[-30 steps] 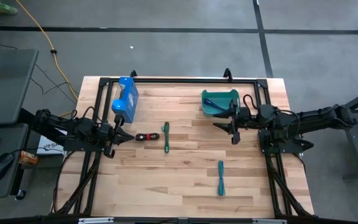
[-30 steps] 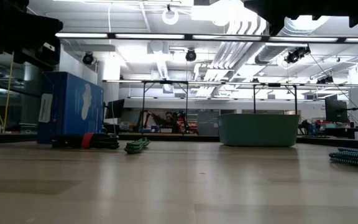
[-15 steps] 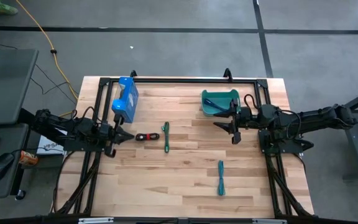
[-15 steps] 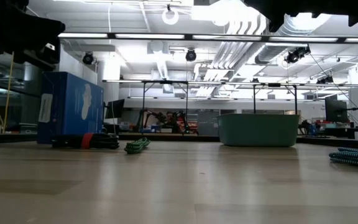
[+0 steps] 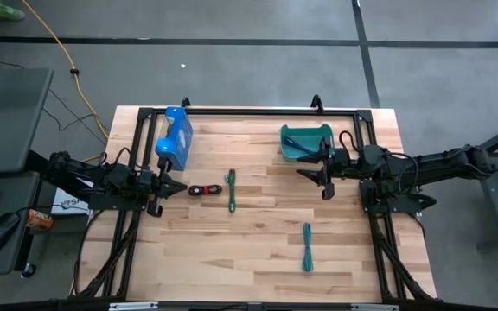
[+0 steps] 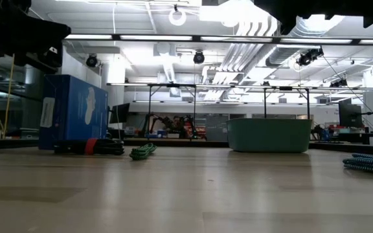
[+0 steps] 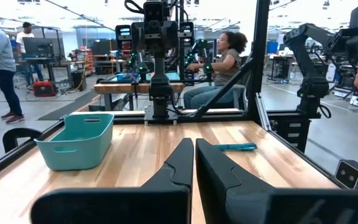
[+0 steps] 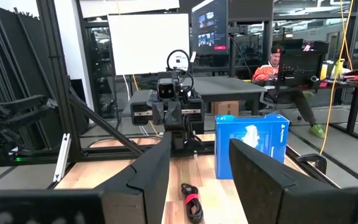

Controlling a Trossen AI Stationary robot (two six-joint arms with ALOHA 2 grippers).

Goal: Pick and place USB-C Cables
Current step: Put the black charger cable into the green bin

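Three slim cable bundles lie loose on the pale wooden worktop (image 5: 258, 250): the short red-and-black cable bundle (image 5: 201, 190) just ahead of the left end effector (image 5: 176, 187), the green cable bundle (image 5: 231, 189) a little farther beyond it, and the teal cable bundle (image 5: 307, 245) off to one side of the right end effector (image 5: 312, 175), nearer the worktop's front edge. The left end effector's fingers are closed together on nothing; the right one's stand apart, empty. The teal plastic bin (image 5: 303, 142) sits close beside the right end effector, with something dark inside that I cannot make out. So at least three placements seem left. A bright blue box (image 5: 174, 137) stands beside the left arm.
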